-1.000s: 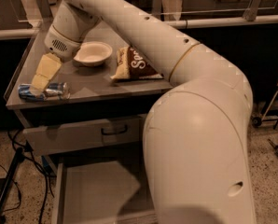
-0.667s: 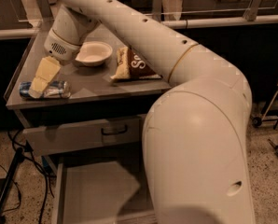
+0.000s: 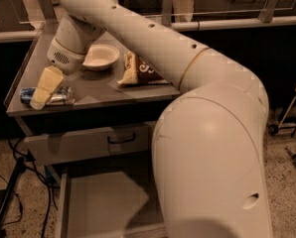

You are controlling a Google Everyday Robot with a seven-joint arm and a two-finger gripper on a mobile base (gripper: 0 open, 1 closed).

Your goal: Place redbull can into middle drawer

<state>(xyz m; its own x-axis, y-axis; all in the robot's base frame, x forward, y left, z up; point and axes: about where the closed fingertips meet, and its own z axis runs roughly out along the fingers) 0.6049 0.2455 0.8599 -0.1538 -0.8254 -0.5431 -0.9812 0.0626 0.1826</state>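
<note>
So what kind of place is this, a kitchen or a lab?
Likely a lab or test area, not a kitchen: a grey drawer cabinet on speckled floor, loose cables beside it, caster wheels at right. The tool is over the redbull can on the cabinet top.

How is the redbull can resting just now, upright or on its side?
On its side: the redbull can lies flat on the table near its front edge, with the gripper directly over it.
</note>
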